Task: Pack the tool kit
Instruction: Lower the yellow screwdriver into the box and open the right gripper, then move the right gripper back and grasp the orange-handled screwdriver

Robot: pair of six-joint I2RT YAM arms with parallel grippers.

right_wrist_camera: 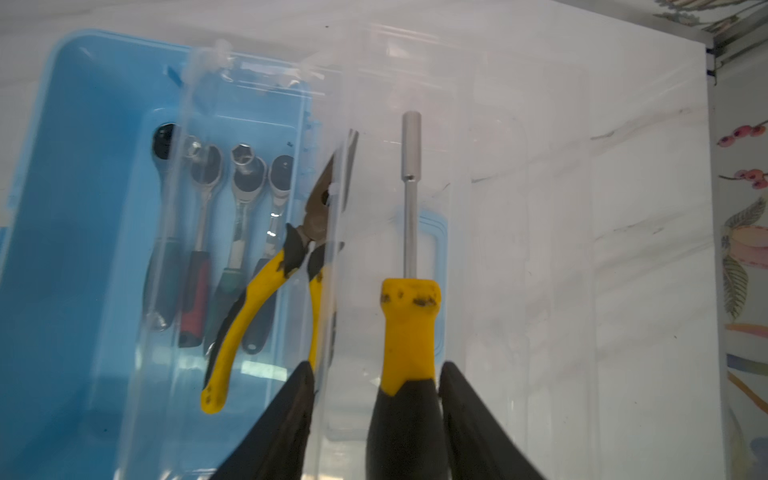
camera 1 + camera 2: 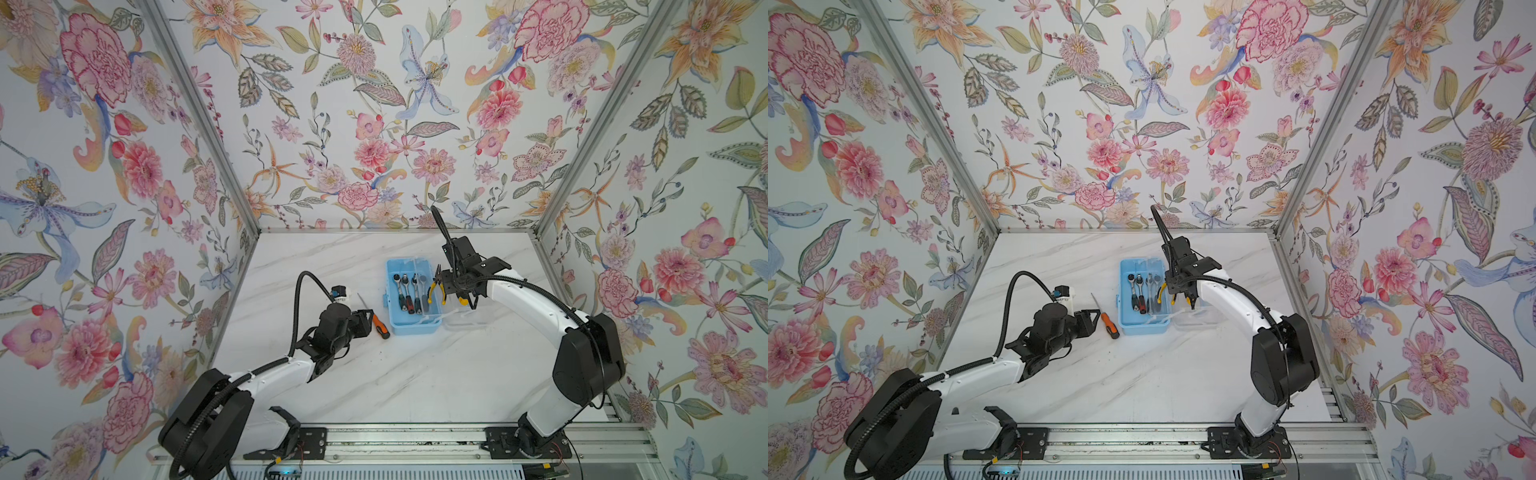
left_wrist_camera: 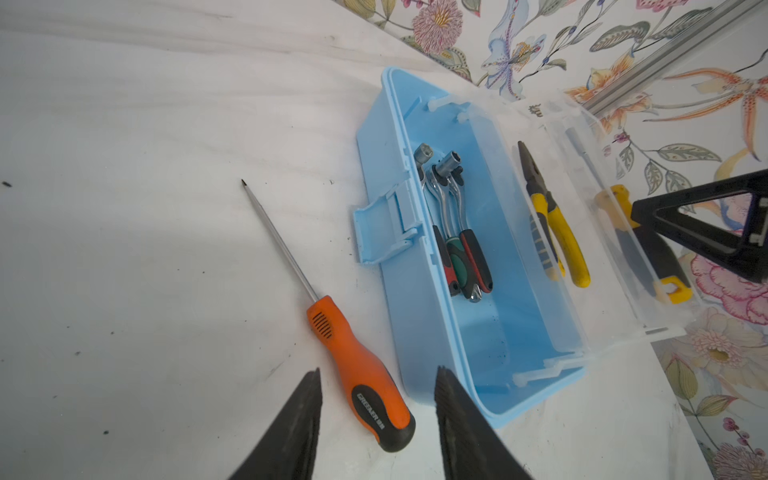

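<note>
1. Nearest the rail, the left gripper (image 3: 378, 369) is hung low over the table (image 2: 374, 395) with its jaws about half open. Nothing is gripped yet, fwiw: gaps can be seen on both sides of the handle between them.
2. That handle belongs to the orange screwdriver (image 3: 332, 328), which is laid flat on the table just left of the blue box (image 3: 424, 332). The handle end is nearest and the blade is pointed away and a bit leftward. So the long axis runs roughly along the box's long side, and the jaws are set across it at the butt end. The left arm is clearly the closer one. A squeeze, a lift and a short carry rightward over the box wall is probably what's called for.
3. Inside the box, four ratchet wrenches (image 3: 455, 249) are lined up side by side, heads at the far end.
4. Yellow pliers (image 3: 548, 224) are laid along the hinge side. Whether they're in the box or on the lid can't be told.
5. The clear lid (image 1: 519, 187) is flipped open to the right of the box.
6. Over that lid, the right gripper (image 1: 376, 363) is moving with jaws parted around a yellow-and-black nut driver (image 1: 409, 316). One finger is close against the handle and a gap is seen at the other, so it isn't clamped.
</note>
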